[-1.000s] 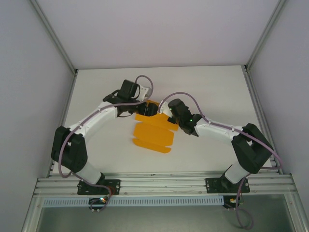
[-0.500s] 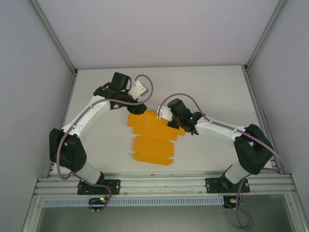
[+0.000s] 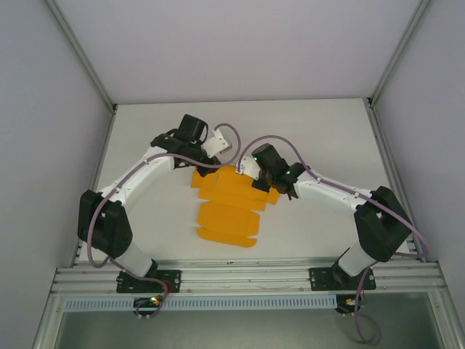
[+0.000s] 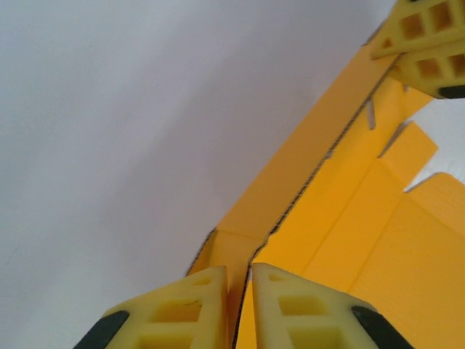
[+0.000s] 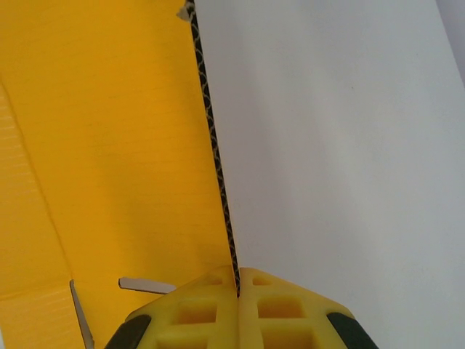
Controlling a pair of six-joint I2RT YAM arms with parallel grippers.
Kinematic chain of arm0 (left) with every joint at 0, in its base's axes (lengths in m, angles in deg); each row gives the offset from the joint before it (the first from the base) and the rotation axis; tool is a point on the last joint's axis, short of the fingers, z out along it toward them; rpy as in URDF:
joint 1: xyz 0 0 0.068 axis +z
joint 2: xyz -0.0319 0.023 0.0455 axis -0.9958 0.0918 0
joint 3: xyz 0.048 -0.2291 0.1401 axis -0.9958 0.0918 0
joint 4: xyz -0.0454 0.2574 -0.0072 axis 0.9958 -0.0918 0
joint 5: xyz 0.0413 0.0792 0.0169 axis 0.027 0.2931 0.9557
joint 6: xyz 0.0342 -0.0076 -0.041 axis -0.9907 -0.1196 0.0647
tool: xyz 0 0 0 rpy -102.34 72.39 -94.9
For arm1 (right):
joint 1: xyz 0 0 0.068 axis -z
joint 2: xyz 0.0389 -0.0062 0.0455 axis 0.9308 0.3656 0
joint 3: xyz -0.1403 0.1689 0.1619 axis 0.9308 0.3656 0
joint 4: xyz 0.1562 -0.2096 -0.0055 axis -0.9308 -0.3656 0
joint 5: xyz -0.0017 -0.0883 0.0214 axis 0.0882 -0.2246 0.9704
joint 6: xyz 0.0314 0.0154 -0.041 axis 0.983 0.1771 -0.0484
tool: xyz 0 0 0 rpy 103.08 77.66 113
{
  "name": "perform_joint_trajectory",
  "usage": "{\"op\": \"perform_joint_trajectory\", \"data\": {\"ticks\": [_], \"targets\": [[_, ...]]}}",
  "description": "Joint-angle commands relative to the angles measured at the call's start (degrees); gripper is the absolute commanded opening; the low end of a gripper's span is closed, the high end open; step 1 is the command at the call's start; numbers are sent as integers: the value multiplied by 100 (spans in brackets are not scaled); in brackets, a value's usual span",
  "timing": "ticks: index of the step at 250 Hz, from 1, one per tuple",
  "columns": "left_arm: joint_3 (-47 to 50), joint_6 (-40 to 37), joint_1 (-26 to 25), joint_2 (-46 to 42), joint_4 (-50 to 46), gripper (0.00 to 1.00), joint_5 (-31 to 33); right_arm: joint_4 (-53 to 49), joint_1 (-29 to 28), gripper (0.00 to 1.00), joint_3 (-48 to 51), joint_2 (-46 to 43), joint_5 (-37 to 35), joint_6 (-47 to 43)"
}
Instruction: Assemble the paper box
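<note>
The paper box [image 3: 229, 207] is a bright orange flapped sheet lying unfolded mid-table, between both arms. My left gripper [image 3: 205, 169] sits at the sheet's far left corner; in the left wrist view its yellow fingers [image 4: 190, 309] are shut on an upturned flap edge of the paper box [image 4: 290, 190]. My right gripper [image 3: 259, 179] is at the sheet's far right side; in the right wrist view its fingers [image 5: 280, 309] are shut on the corrugated edge of the paper box [image 5: 109, 145], which stands upright between them. The right gripper's yellow fingers [image 4: 429, 40] also show top right in the left wrist view.
The white table [image 3: 327, 138] is walled by pale panels with metal posts at the corners. An aluminium rail [image 3: 247, 276] runs along the near edge, carrying both arm bases. Purple cables [image 3: 280, 145] loop over the grippers.
The left gripper lifted back off the sheet, then came down at the far left corner and closed on a flap. The sheet's far part stayed raised. The right gripper stayed clamped.
</note>
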Motion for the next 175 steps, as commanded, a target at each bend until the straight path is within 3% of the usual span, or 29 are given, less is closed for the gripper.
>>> {"op": "perform_joint_trajectory", "data": {"ticks": [1, 58, 102, 137, 175], "targets": [[68, 272, -106, 68, 280, 0, 438, -88, 41, 0, -152, 26, -66, 331], [211, 835, -598, 201, 996, 0, 689, -76, -7, 0, -437, 242, -56, 1585], [398, 2133, -687, 383, 1739, 0, 789, 275, -32, 0, -374, 180, -14, 2416], [852, 2839, -704, 385, 2661, 0, 371, 793, -65, 0, -165, 124, 565, 2671], [1094, 3241, -755, 407, 3287, 0, -52, 953, -89, 0, -136, 132, 682, 2581]]}}
